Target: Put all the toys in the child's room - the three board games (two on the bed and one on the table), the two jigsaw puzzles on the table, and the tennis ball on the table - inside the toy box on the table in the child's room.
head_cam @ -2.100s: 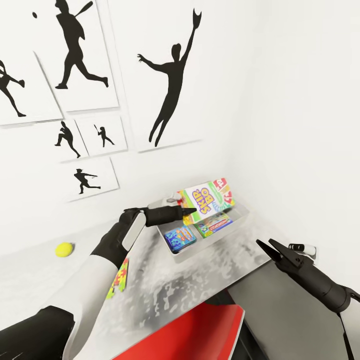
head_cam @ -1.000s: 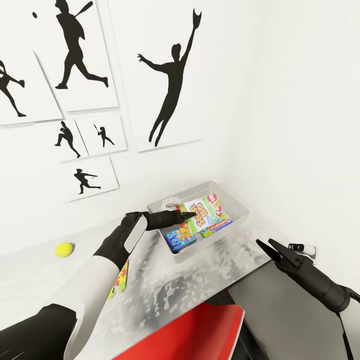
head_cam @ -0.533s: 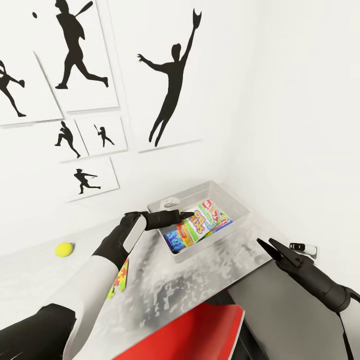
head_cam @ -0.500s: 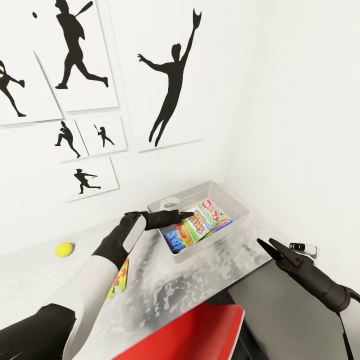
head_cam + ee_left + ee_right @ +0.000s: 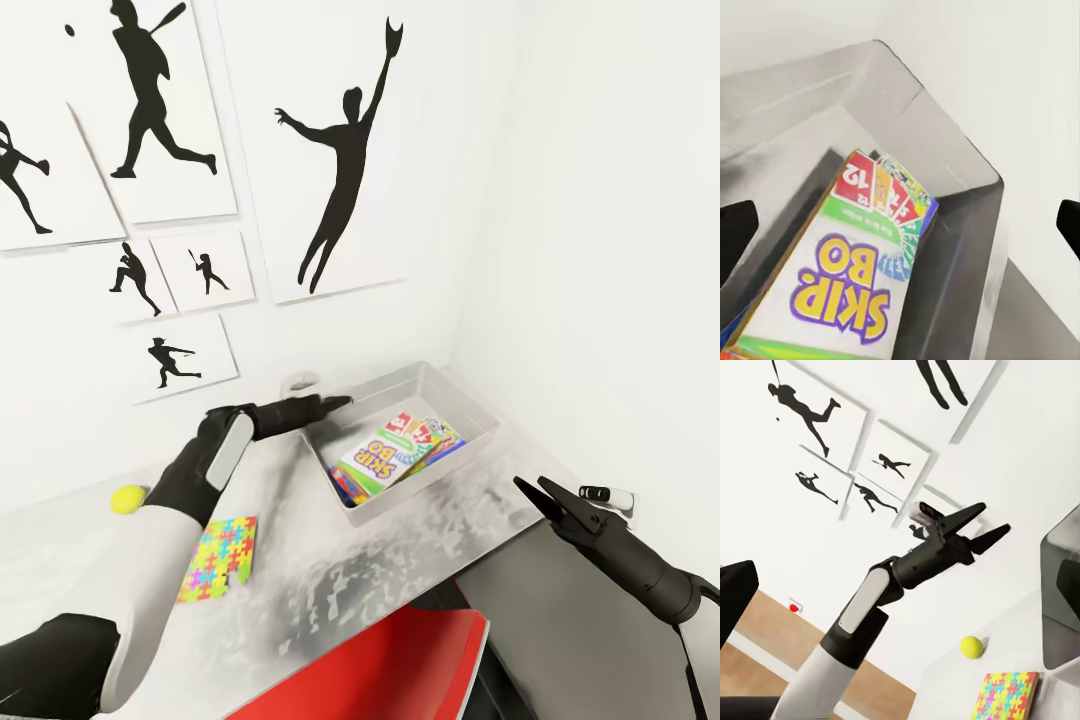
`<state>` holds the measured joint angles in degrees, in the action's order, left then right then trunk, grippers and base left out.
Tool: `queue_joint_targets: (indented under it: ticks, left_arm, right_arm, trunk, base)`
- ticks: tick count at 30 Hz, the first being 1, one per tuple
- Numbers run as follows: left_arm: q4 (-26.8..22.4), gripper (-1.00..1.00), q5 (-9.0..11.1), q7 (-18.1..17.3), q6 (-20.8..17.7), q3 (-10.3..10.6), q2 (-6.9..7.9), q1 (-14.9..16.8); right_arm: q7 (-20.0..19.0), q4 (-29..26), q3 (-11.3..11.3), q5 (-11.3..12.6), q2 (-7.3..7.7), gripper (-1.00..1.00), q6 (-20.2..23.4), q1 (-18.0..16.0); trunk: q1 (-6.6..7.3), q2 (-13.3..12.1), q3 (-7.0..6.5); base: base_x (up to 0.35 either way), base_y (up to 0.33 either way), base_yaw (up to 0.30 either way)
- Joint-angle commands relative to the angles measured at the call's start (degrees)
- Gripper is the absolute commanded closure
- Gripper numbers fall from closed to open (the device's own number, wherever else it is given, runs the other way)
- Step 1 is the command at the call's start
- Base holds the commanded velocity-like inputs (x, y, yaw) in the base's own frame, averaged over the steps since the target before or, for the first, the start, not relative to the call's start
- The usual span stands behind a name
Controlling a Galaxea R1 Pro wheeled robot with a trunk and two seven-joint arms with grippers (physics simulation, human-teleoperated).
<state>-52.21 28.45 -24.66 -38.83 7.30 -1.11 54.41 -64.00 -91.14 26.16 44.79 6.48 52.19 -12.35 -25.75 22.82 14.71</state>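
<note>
On the white desk (image 5: 60, 540), the grey toy box (image 5: 470, 452) sits in the corner, a Skip-Bo board game (image 5: 385, 455) lying flat atop the games inside. One jigsaw puzzle (image 5: 216, 559) and the tennis ball (image 5: 127, 498) wait outside it. The left hand (image 5: 335, 402) hangs over the rim, fingers spread, empty; the right hand (image 5: 530, 491) is parted, idle.

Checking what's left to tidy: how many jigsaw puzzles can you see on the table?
1: a flat multicoloured jigsaw-patterned rectangle lies on the white table, near the small yellow-green ball. A second may be hidden under the boxes inside the grey bin.
</note>
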Motion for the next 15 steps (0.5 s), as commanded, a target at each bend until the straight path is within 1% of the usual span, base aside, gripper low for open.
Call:
queue_joint_targets:
  ticks: [1, 4, 5, 7, 8, 9, 11, 13, 14, 15]
  left_arm:
    - [-0.8, -1.00, 0.3, -0.1, -1.0, -0.3, 0.34, 0.0]
    - [-3.4, -1.00, 0.5, -0.4, -3.5, -0.6, 1.97, 0.0]
    - [-4.1, -1.00, 0.6, -0.4, -4.0, -0.7, 2.28, 0.0]
    - [-7.2, -1.00, 0.7, -1.0, -6.8, -1.8, 3.64, 0.0]
    - [-8.0, -1.00, 0.7, -1.3, -7.7, -2.2, 3.94, -0.1]
    - [-9.7, -1.00, 0.8, -2.1, -9.6, -3.3, 4.42, -0.1]
    - [-12.7, -1.00, 0.8, -4.9, -13.6, -6.4, 5.23, -0.3]
    - [-13.9, -1.00, 0.7, -6.8, -15.8, -8.3, 5.92, -0.4]
    - [-15.0, -1.00, 0.7, -9.0, -17.6, -10.1, 6.94, -0.5]
    - [-15.4, -1.00, 0.7, -10.2, -18.3, -10.9, 7.60, -0.6]
  right_arm:
    - [-0.1, 0.0, 0.0, 0.1, 0.01, -1.00, 0.3, 0.0]
    - [-0.1, 0.0, 0.0, 0.1, -0.02, -1.00, 0.3, 0.0]
    - [-0.1, 0.0, 0.0, 0.1, -0.03, -1.00, 0.2, 0.0]
    - [-0.1, 0.0, 0.0, 0.1, 0.00, -1.00, 0.3, 0.0]
    - [-0.1, 0.0, 0.0, 0.1, 0.00, -1.00, 0.3, 0.0]
    - [-0.1, 0.0, 0.0, 0.1, 0.01, -1.00, 0.3, 0.0]
    - [-0.1, 0.0, 0.0, 0.1, 0.02, -1.00, 0.3, 0.0]
    - [-0.1, 0.0, 0.0, 0.0, 0.02, -1.00, 0.3, 0.0]
    - [-0.1, 0.0, 0.0, 0.0, 0.02, -1.00, 0.3, 0.0]
    - [-0.1, 0.0, 0.0, 0.0, 0.02, -1.00, 0.3, 0.0]
  trunk:
    - [-0.03, 0.1, 0.11]
    - [-0.03, 0.1, 0.11]
    - [-0.03, 0.1, 0.11]
    - [-0.03, 0.1, 0.11]
    - [-0.03, 0.1, 0.11]
    - [-0.03, 0.1, 0.11]
    - [-0.03, 0.1, 0.11]
    - [-0.03, 0.1, 0.11]
    - [-0.03, 0.1, 0.11]
    - [-0.03, 0.1, 0.11]
  base:
    - [0.000, 0.000, 0.000]
    - [0.000, 0.000, 0.000]
    - [0.000, 0.000, 0.000]
    - [0.000, 0.000, 0.000]
    - [0.000, 0.000, 0.000]
    - [0.000, 0.000, 0.000]
    - [0.000, 0.000, 0.000]
    - [0.000, 0.000, 0.000]
    - [0.000, 0.000, 0.000]
    - [0.000, 0.000, 0.000]
